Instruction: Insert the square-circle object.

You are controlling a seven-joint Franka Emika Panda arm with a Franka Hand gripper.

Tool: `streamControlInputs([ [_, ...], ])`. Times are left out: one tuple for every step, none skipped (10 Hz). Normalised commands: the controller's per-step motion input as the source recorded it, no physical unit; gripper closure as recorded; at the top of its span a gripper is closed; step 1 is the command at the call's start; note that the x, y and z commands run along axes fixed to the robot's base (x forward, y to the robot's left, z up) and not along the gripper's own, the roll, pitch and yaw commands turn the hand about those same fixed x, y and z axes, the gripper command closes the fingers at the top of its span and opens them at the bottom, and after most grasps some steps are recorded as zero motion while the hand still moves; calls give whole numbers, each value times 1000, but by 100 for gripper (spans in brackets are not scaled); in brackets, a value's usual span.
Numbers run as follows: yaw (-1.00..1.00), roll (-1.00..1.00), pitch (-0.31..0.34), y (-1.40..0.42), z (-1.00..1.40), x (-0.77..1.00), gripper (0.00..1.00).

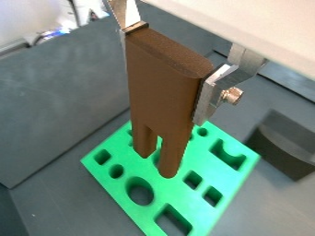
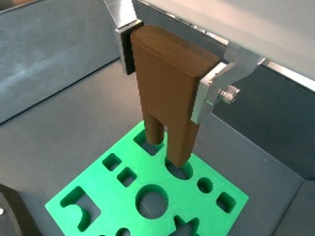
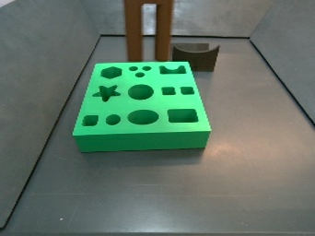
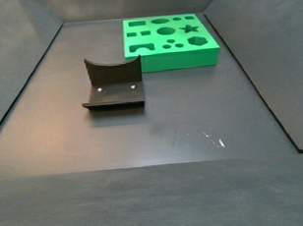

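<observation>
The square-circle object (image 1: pixel 160 101) is a tall brown block with two prongs at its lower end. My gripper (image 1: pixel 168 63) is shut on its upper end and holds it upright, as both wrist views show (image 2: pixel 168 72). The silver fingers (image 2: pixel 209 92) press on its two narrow sides. The prongs hang well above the green block (image 1: pixel 227 166) with several shaped holes, around its middle. In a side view only the prongs (image 3: pixel 135 28) show, above the green block (image 3: pixel 142 138); the gripper is out of frame there.
A dark fixture with a curved notch on top (image 4: pixel 113 83) stands on the grey floor apart from the green block (image 4: pixel 177 62), and behind its right corner in a side view (image 3: pixel 194 55). Grey walls enclose the floor.
</observation>
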Motion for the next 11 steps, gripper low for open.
streamControlInputs([
  [374, 101, -129, -317, -951, -546, 100],
  [343, 156, -216, -409, -760, -666, 100],
  [309, 191, -240, -403, -680, -629, 100],
  [194, 213, -243, -337, -660, -583, 100],
  [151, 200, -223, -243, -640, -429, 100],
  [40, 130, -91, -83, -489, -111, 100],
  [-69, 134, 0, 0, -329, 29, 100],
  [-120, 84, 0, 0, -303, 0, 100],
  [-149, 27, 0, 0, -229, -269, 100],
  [-209, 0, 0, 20, -171, -469, 100],
  [-214, 0, -4, 0, -117, -517, 100],
])
